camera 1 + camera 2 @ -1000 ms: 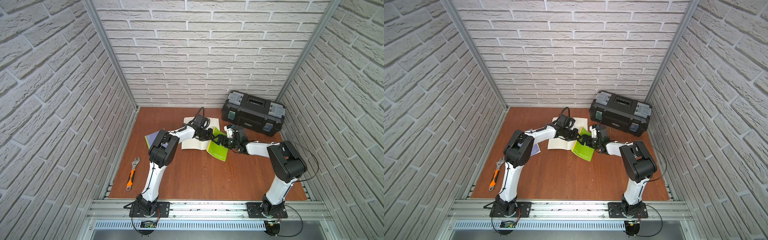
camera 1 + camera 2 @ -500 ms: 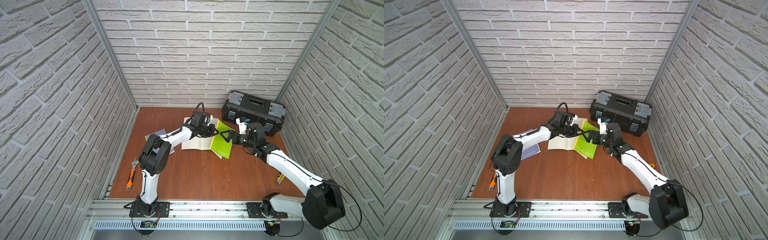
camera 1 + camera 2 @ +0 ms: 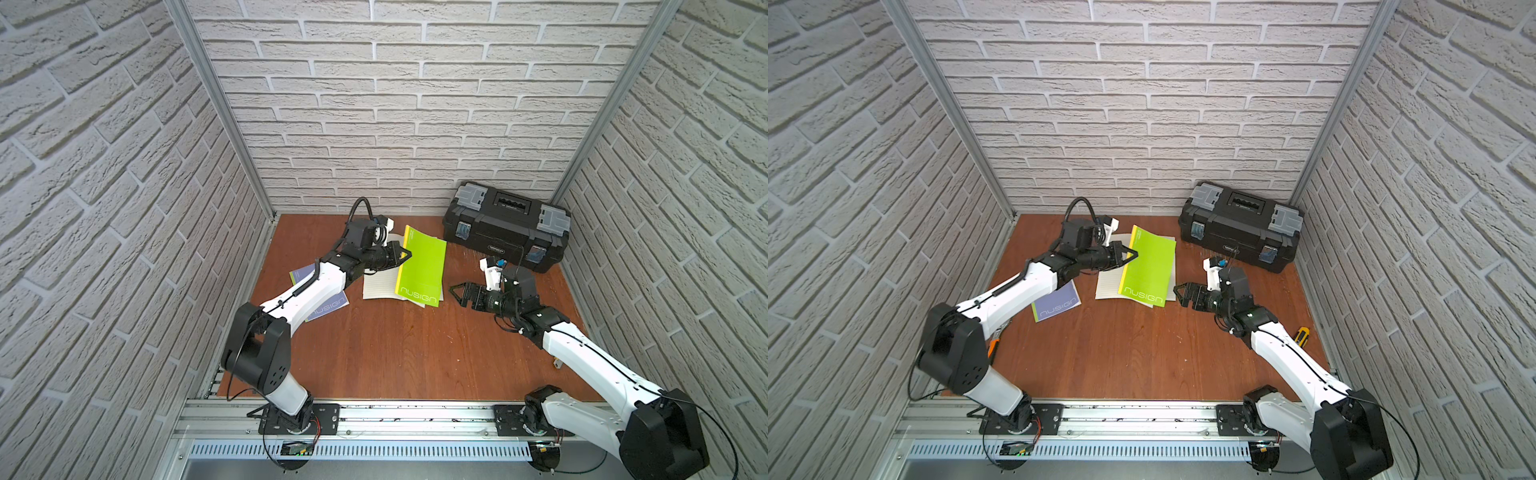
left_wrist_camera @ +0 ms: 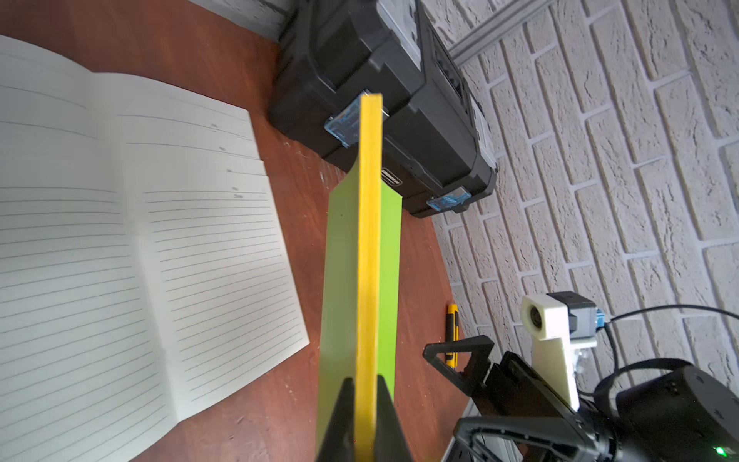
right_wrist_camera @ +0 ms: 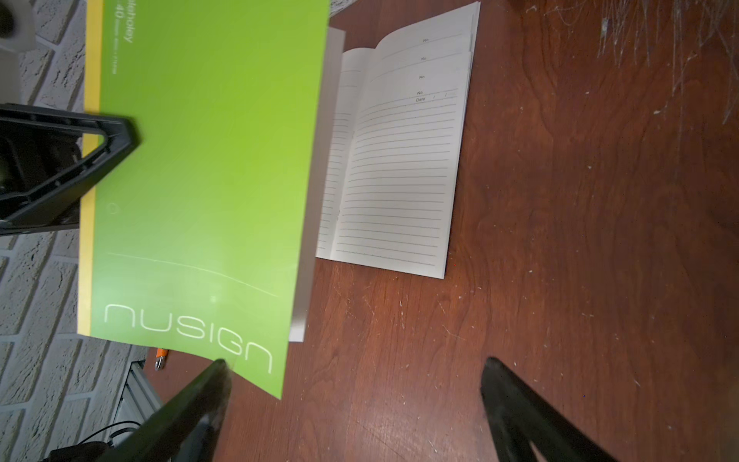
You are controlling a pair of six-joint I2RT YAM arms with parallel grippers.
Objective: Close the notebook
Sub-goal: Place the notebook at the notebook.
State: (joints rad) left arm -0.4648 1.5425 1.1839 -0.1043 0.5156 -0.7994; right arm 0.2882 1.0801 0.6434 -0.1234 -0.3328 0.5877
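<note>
The notebook lies open at the back middle of the table, its lined pages [image 3: 377, 286] [image 3: 1108, 286] [image 4: 140, 240] [image 5: 396, 172] flat on the wood. A separate green notebook is held raised and tilted over the right-hand page. My left gripper [image 3: 409, 256] [image 3: 1136, 253] [image 4: 366, 420] is shut on the green notebook's yellow edge [image 4: 370, 240]. My right gripper [image 3: 455, 293] [image 3: 1177, 293] [image 5: 354, 364] hangs open well above the table, just right of the green notebook's lower corner, holding nothing.
A black toolbox [image 3: 505, 226] [image 3: 1239, 226] [image 4: 380, 80] stands at the back right. A purple notebook [image 3: 328, 305] [image 3: 1057, 305] lies closed under my left arm. An orange-handled wrench [image 3: 993, 345] lies at the left edge, a yellow utility knife [image 3: 1302, 334] [image 4: 452, 320] at the right.
My right gripper has let go of the green notebook and drawn back to the right. My left gripper has raised the green notebook higher.
</note>
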